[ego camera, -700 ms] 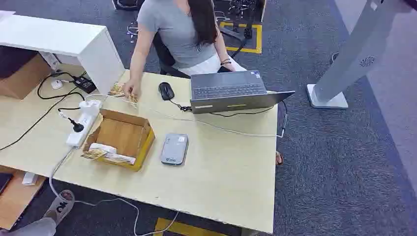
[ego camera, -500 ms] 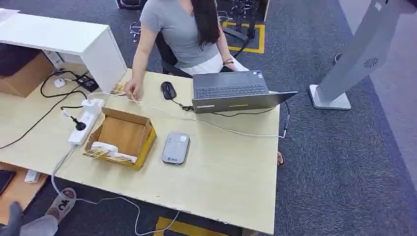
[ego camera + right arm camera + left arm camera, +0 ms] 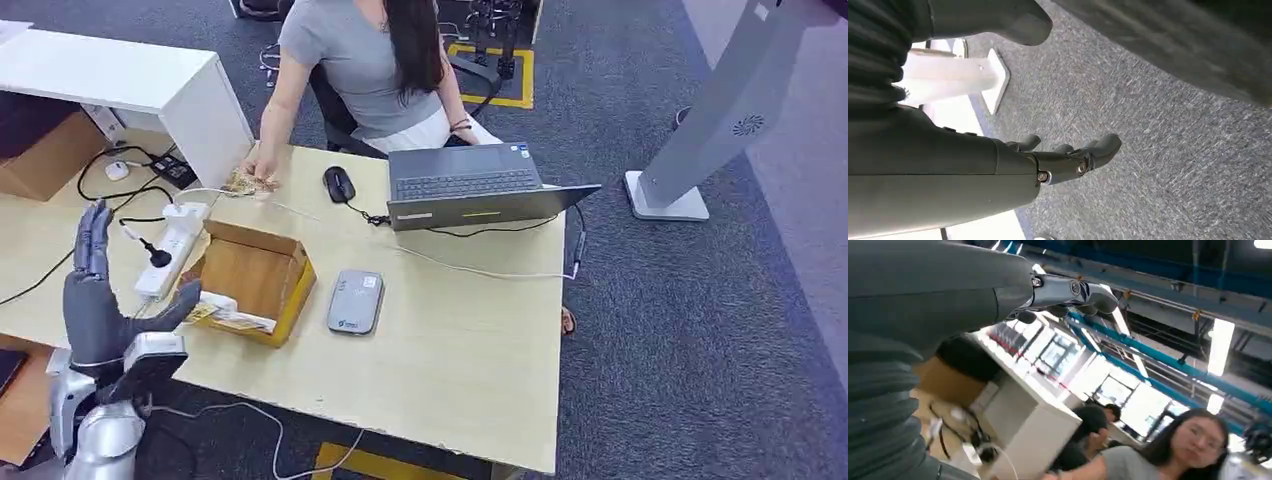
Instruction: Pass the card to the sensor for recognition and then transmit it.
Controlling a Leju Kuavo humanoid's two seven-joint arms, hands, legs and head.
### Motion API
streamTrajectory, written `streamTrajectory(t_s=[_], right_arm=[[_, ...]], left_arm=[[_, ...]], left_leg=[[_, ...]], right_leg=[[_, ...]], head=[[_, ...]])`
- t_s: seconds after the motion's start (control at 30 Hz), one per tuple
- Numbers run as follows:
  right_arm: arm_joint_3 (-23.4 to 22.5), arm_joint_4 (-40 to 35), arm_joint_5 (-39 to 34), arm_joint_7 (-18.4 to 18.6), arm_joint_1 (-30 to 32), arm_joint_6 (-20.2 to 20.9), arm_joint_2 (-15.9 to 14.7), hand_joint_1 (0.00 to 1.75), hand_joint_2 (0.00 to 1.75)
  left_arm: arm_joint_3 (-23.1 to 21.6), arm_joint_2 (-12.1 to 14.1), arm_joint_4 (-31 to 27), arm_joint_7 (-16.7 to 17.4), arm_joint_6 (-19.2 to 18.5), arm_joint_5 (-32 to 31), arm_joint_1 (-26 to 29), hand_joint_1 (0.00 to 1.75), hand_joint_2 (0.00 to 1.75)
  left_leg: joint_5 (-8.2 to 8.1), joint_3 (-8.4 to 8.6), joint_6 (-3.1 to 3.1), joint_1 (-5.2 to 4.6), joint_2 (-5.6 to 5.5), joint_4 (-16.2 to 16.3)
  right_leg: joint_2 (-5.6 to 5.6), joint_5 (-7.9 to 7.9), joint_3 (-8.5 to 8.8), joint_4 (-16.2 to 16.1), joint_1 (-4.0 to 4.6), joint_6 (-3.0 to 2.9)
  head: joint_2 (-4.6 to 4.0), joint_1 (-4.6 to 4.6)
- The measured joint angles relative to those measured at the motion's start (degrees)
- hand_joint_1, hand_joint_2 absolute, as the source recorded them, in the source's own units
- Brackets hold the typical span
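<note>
Several gold-patterned cards lie at the near end of an open cardboard box on the pale wooden table. A grey flat sensor lies just right of the box. My left hand is raised at the table's left front, left of the box, fingers straight up and thumb pointing toward the cards, holding nothing. The left wrist view shows its fingers stretched out in the air. My right hand hangs over grey carpet with loosely spread fingers and nothing in it.
A person sits at the far side, one hand on more cards. An open laptop, a mouse, a white power strip and trailing cables lie on the table. A white cabinet stands back left, a white stand right.
My left arm has risen into the head view at the lower left, its hand lifted beside the box. The person's hand has shifted slightly on the cards at the far edge.
</note>
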Motion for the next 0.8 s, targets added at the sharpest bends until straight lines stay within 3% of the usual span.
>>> streamTrajectory(t_s=[0.07,0.13,0.23,0.43,0.8], right_arm=[[0.0,-0.02,0.31,-0.02,-0.16,0.04,0.0,0.0,1.75],[0.0,-0.02,0.5,-0.02,-0.51,0.09,0.0,0.0,1.75],[0.0,-0.02,0.81,0.0,-0.68,0.09,0.0,0.0,1.75],[0.0,-0.02,0.9,0.02,-0.63,0.07,0.0,0.0,1.75],[0.0,-0.02,1.23,0.02,-0.61,-0.02,0.0,0.0,1.75]], left_arm=[[-2.47,4.15,2.53,9.62,-1.56,-14.32,-5.41,0.0,1.75],[-5.65,8.56,6.28,15.84,-5.05,-22.56,-12.3,0.0,1.75],[-9.84,12.68,10.97,19.26,-7.3,-25.65,-19.73,0.0,1.75],[-16.05,15.66,16.48,21.18,-9.07,-27.58,-28.21,0.0,1.75],[-20.2,17.27,18.45,22.32,-8.74,-26.81,-29.09,0.0,1.75]], left_leg=[[0.09,-0.05,-0.01,0.02,-0.09,0.0],[0.17,-0.06,-0.11,0.01,-0.11,-0.01],[0.24,-0.08,-0.15,0.02,0.15,-0.01],[0.24,-0.14,-0.15,-0.03,0.23,0.0],[0.23,-0.3,-0.15,-0.02,0.28,0.0]], right_leg=[[-0.19,0.0,0.0,0.01,0.01,0.0],[-0.19,0.11,0.01,0.09,0.01,-0.03],[0.12,0.29,-0.05,0.13,0.01,-0.11],[0.28,0.32,-0.13,0.11,-0.03,-0.08],[0.32,0.32,-0.32,0.12,-0.01,-0.08]], head=[[0.02,0.02],[0.0,-0.02],[0.02,0.02],[0.0,0.02],[0.0,0.0]])
